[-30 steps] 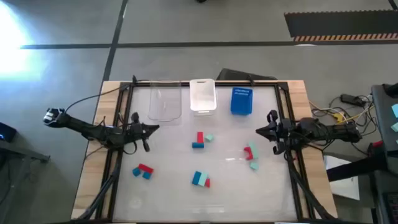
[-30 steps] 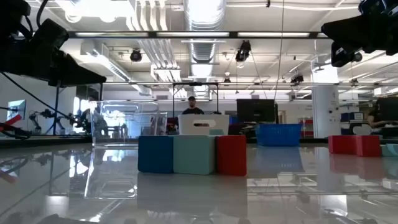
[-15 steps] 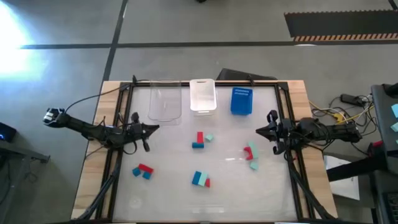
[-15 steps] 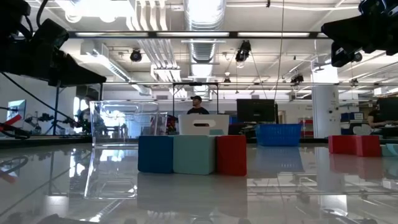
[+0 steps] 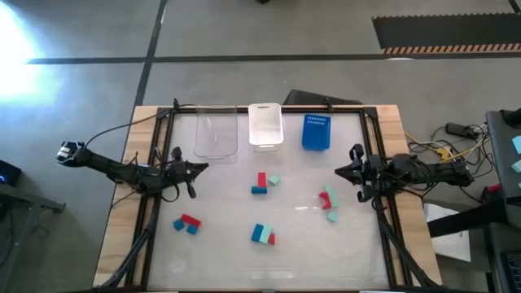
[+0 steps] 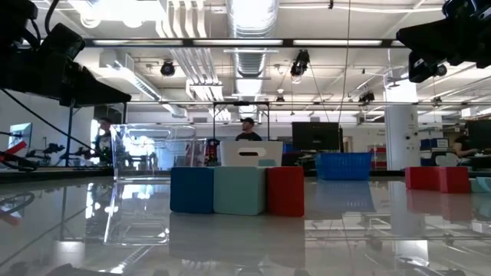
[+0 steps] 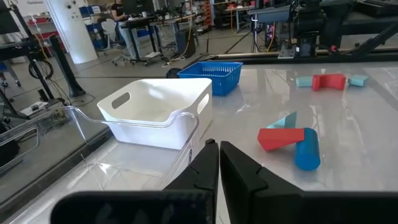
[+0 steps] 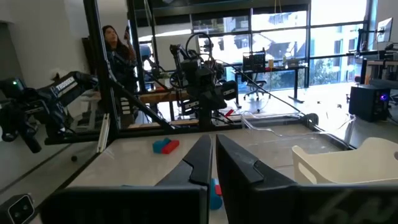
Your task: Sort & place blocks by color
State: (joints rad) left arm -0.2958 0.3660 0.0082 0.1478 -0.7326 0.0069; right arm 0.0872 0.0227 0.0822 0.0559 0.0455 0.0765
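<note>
The blocks lie on the table in several small clusters of red, blue and mint. One cluster [image 5: 261,183] is at mid-table, one [image 5: 328,201] to the right, one [image 5: 186,223] at the near left, and one [image 5: 262,235] near the front [image 6: 238,190]. My left gripper [image 5: 203,167] hovers shut over the table's left side, clear of every block [image 7: 214,146]. My right gripper [image 5: 338,171] hovers shut over the right side [image 8: 211,140], beside the right cluster but above it. Neither holds anything.
Three bins stand in a row along the far edge: a clear one [image 5: 216,134], a white one [image 5: 265,124] and a blue basket [image 5: 316,132]. A black frame [image 5: 155,163] runs along the table's sides. People stand in the room beyond the table.
</note>
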